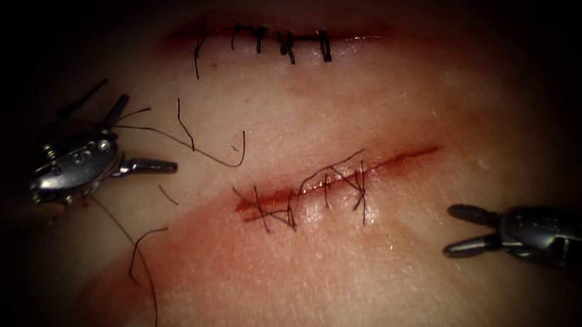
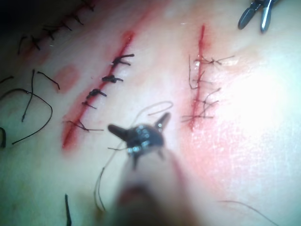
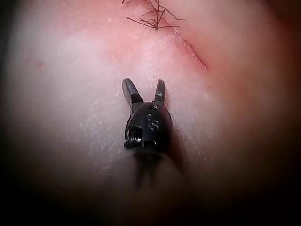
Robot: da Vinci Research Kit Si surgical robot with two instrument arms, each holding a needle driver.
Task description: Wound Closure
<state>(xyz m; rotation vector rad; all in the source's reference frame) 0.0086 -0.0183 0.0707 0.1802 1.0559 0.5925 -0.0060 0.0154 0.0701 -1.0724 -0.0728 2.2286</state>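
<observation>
- While your left tool (image 1: 142,131) sits left of the cut (image 1: 335,180) with jaws spread, holding nothing, loose thread (image 1: 181,135) trails just beside it.
- Your right tool (image 1: 465,231), lower right of the cut, is likewise spread and empty.
- I cannot make out the needle.
- Thread looks fine and limp, likely slippery; grip it lightly.
- Tissue (image 1: 359,278) seems soft and moist.

The tissue (image 1: 359,278) carries everything here, pale with red fluid (image 1: 173,274) smeared over it just below the left tool (image 1: 133,139). A partly stitched cut (image 1: 335,180) lies between the two tools, up and to the left of the right tool (image 1: 465,231), and a second stitched cut (image 1: 279,42) runs farther off. Loose cut ends of thread (image 1: 188,134) lie on the surface just beside the left tool's open jaws.
</observation>
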